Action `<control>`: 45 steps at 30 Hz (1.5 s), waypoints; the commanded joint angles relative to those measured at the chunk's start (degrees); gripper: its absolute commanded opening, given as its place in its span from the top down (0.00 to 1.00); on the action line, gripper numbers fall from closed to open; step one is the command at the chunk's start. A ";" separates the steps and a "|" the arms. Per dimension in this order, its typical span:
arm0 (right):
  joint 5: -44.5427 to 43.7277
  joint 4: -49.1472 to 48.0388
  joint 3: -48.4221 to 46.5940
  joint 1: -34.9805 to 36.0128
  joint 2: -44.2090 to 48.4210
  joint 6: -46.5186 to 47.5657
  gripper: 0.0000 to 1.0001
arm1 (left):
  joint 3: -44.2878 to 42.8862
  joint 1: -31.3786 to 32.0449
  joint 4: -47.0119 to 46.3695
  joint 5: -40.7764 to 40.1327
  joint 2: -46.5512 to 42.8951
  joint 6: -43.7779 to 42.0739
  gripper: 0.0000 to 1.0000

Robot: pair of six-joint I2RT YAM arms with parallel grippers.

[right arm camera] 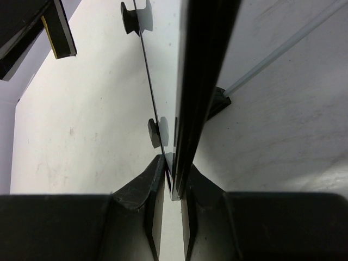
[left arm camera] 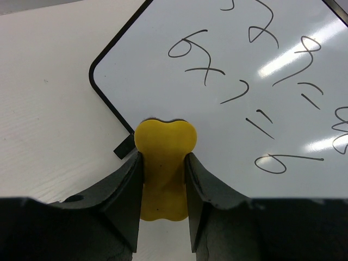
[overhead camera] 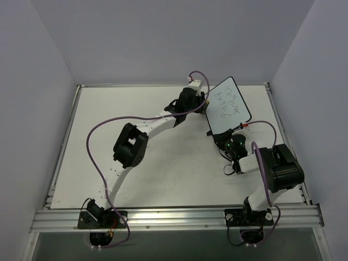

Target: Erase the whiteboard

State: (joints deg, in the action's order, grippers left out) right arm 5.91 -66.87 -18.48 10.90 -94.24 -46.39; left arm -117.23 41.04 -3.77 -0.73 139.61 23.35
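Observation:
The whiteboard (overhead camera: 230,105), white with a thin black frame and dark scribbles, stands tilted up at the back right of the table. My right gripper (overhead camera: 227,137) is shut on its lower edge; in the right wrist view the board's edge (right arm camera: 187,98) runs between the two fingers (right arm camera: 154,190). My left gripper (overhead camera: 202,102) is shut on a small yellow eraser block (left arm camera: 163,163), whose front end lies against the board's lower left edge. The board's written face (left arm camera: 244,81) takes up the upper right of the left wrist view.
White table (overhead camera: 109,141) with a metal rail (overhead camera: 174,217) along the near edge and grey walls on three sides. Purple cables loop from both arms. The board's black feet (right arm camera: 155,132) stick out from its back.

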 commanded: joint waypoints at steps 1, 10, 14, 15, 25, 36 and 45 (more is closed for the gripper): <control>1.82 8.50 1.52 1.76 2.65 3.32 1.00 | 0.95 -0.26 -4.23 -0.41 -5.05 0.64 0.98; 3.31 14.57 0.03 2.29 1.79 4.38 1.00 | 3.32 -0.69 -5.46 -0.15 -6.80 1.25 0.98; 4.11 14.40 0.64 2.46 0.54 3.94 1.00 | 4.37 -0.69 -5.90 -0.06 -7.25 1.34 0.98; 3.93 14.57 0.73 2.55 0.63 3.68 1.00 | 4.55 -0.61 -6.16 0.03 -7.33 1.43 0.98; 0.86 18.09 0.81 5.45 1.42 2.54 0.94 | 5.08 -0.61 -6.78 0.20 -7.51 1.69 0.98; -3.53 23.80 1.78 8.00 8.26 1.48 0.51 | 4.55 -1.05 -6.69 0.47 -7.77 1.61 0.98; -13.19 47.58 -5.59 19.77 28.54 1.83 0.47 | 7.01 -2.98 -7.39 0.38 -10.40 2.83 0.98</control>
State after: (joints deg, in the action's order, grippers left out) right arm -0.82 -32.38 -18.72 26.59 -73.34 -45.52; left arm -110.96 39.62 -7.51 -0.73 134.78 25.04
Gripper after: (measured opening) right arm 0.526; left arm 0.411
